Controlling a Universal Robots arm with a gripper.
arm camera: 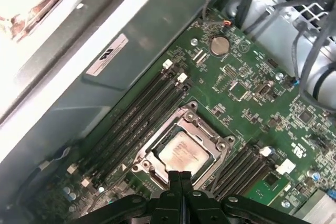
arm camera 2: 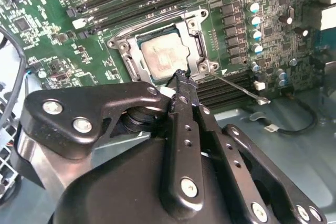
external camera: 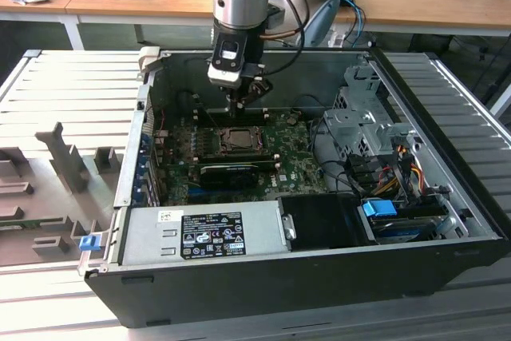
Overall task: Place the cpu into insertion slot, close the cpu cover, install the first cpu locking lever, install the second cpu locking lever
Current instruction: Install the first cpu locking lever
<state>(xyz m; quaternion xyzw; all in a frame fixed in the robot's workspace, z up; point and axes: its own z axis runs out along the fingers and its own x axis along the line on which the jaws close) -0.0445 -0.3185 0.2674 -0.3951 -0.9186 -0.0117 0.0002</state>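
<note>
Your gripper [arm camera: 181,179], pinched together and empty, hangs just above the cpu [arm camera: 181,150], framed by the cpu cover [arm camera 2: 195,45] on the motherboard [arm camera: 236,87] (one lever [arm camera 2: 239,85] juts free); a skewed push could slip off that thin rod.

We see long black memory slots [arm camera: 139,116] running close on either side of the jaws in the first wrist view, with a round coin cell [arm camera: 219,44] well apart from them on the green board [arm camera: 210,95]. In the exterior view a black memory module stands near the jaws, while the grey power supply [external camera: 152,233] and drive cage [external camera: 359,117] sit well apart.
</note>
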